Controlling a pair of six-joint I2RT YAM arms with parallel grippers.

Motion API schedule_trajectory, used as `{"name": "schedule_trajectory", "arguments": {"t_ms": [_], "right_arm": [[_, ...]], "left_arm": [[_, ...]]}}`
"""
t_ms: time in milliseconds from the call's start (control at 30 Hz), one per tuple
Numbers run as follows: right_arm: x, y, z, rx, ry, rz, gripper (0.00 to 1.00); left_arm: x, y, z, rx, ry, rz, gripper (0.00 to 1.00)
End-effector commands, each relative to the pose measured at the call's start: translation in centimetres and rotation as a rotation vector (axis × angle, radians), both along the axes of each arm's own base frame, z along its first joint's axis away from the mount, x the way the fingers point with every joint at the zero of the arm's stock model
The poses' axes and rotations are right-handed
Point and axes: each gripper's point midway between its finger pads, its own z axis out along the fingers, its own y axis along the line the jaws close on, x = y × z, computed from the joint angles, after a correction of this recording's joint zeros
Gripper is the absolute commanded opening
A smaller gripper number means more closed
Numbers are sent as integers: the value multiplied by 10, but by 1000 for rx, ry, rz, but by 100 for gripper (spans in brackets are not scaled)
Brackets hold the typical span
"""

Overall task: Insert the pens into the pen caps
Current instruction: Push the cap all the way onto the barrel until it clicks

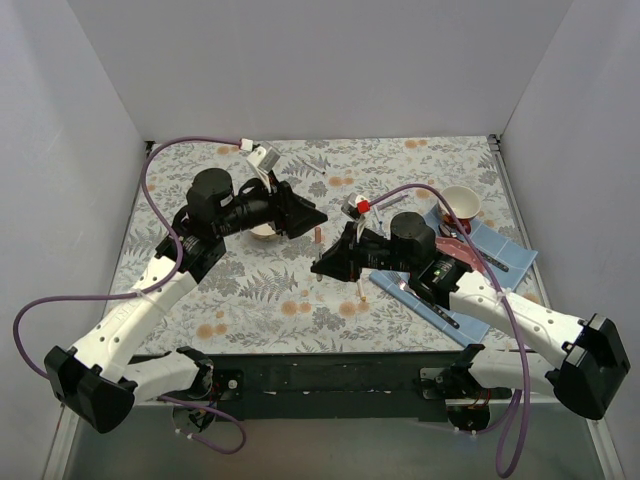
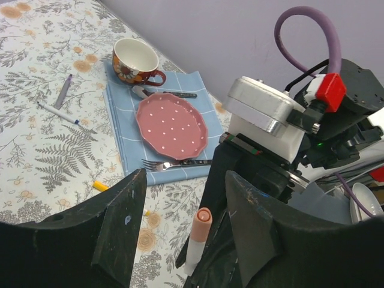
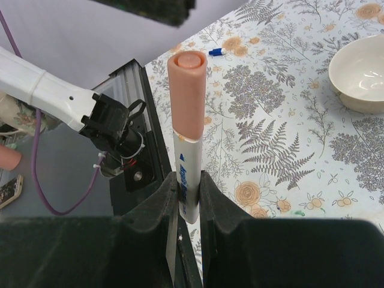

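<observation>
My right gripper [image 3: 189, 179] is shut on the white barrel of a pen [image 3: 191, 157] and holds it upright. An orange-pink cap [image 3: 187, 90] sits on the pen's top end. In the left wrist view the same capped pen [image 2: 200, 237] stands between my left gripper's [image 2: 186, 174] open fingers without touching them. In the top view the two grippers meet at mid-table, left [image 1: 310, 214] above right [image 1: 322, 266]. A purple pen [image 2: 63, 91], a blue-ended pen [image 2: 58, 113] and a yellow-ended pen [image 2: 101, 186] lie loose on the cloth.
A blue napkin [image 2: 123, 138] holds a pink dotted plate [image 2: 171, 125], a fork [image 2: 174, 163] and a red flowered cup [image 2: 135, 62]. A white bowl [image 3: 360, 75] stands behind the left gripper [image 1: 264, 231]. Grey walls enclose the table on three sides.
</observation>
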Motion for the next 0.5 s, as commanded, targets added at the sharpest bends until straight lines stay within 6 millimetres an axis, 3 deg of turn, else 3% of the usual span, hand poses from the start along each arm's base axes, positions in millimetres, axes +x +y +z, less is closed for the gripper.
{"name": "schedule_trajectory", "arguments": {"t_ms": [0, 267, 467], "right_arm": [[4, 4, 20, 40, -42, -4, 1], [6, 6, 19, 35, -31, -8, 1], [7, 8, 18, 32, -25, -8, 1]], "left_arm": [[-11, 1, 8, 14, -8, -38, 53], [-9, 6, -18, 79, 38, -14, 49], [-8, 7, -24, 95, 40, -9, 45]]}}
